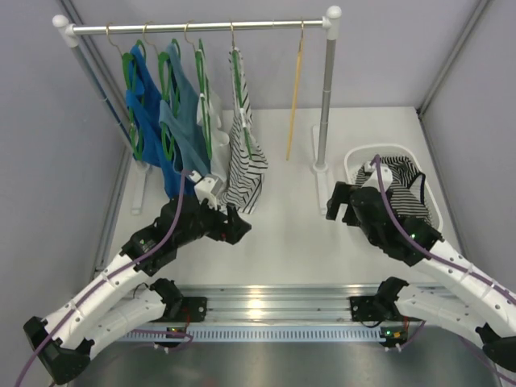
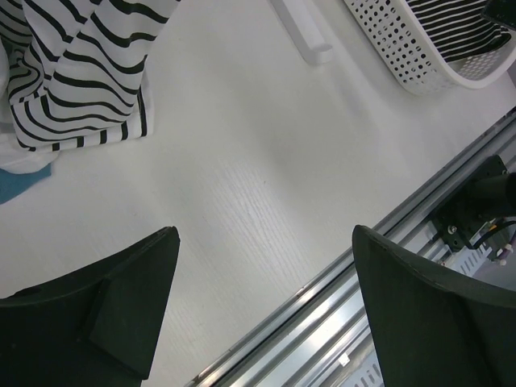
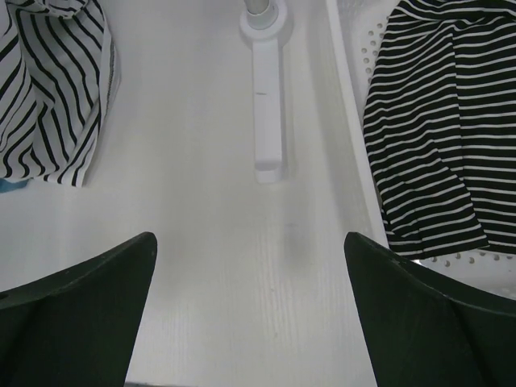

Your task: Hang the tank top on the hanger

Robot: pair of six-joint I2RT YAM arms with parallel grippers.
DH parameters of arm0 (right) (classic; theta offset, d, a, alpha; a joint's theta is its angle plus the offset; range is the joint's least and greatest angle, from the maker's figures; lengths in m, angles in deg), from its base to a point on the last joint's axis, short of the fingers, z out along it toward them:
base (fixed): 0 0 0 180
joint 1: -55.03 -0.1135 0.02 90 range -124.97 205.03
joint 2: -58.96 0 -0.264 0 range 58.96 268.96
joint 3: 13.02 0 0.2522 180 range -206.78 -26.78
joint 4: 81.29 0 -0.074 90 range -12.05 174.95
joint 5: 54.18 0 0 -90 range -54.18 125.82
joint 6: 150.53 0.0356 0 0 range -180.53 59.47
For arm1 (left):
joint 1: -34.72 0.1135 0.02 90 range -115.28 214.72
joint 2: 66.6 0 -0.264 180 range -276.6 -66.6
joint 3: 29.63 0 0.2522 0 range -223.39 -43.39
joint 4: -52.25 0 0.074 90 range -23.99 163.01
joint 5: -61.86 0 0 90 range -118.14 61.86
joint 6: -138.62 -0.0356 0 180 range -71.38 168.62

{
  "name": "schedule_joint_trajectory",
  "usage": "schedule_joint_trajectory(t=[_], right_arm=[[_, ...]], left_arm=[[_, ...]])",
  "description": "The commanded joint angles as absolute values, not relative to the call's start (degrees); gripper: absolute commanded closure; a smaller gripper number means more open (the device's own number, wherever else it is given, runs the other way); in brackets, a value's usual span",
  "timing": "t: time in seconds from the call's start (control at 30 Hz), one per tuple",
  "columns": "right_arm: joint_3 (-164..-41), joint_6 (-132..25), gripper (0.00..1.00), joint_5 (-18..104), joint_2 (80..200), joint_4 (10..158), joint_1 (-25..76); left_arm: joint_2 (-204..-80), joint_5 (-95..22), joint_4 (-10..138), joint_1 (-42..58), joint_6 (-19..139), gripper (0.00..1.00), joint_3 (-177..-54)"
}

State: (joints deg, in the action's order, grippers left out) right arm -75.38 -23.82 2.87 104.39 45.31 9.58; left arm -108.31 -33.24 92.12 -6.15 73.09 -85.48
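Tank top point(image 1: 401, 193), overhead: bunched inside white basket point(image 1: 349, 167) at the table's right, partly hidden by the right arm.
Hanger point(image 1: 296, 89), overhead: hangs bare on rail point(image 1: 201, 27), right of pale striped top point(image 1: 244, 153) and blue tops point(image 1: 165, 121).
Left gripper point(image 1: 235, 226), overhead: raised, just beside the pale top's hem.
Right gripper point(image 1: 339, 203), overhead: just left of the basket.
Left wrist: left fingers point(image 2: 137, 298) wide apart, nothing between, above bare table point(image 2: 242, 161).
Right wrist: right fingers point(image 3: 89, 298) spread and empty; tank top in basket at right, rack foot point(image 3: 268, 97) ahead.
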Motion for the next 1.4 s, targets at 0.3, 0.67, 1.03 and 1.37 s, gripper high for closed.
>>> schedule_joint_trajectory(t=[0.3,0.67,1.03,1.37], right_arm=[[-86.5,-28.2,0.00,12.3,111.9,43.6,20.7],[-90.0,-30.6,0.00,28.0,129.4,47.7,54.6],[-82.5,-26.9,0.00,23.3,142.3,57.2,58.7],[-76.4,-27.0,0.12,26.2,144.5,62.4,58.7]], left_arm=[[-107.2,-36.5,89.9,-6.3,72.7,0.07,-84.9],[-107.6,-39.2,88.0,-6.2,71.8,0.07,-85.8],[-108.0,-41.7,88.4,-6.3,72.2,0.07,-85.8],[-107.6,-42.1,88.3,-6.2,72.6,0.07,-84.8]])
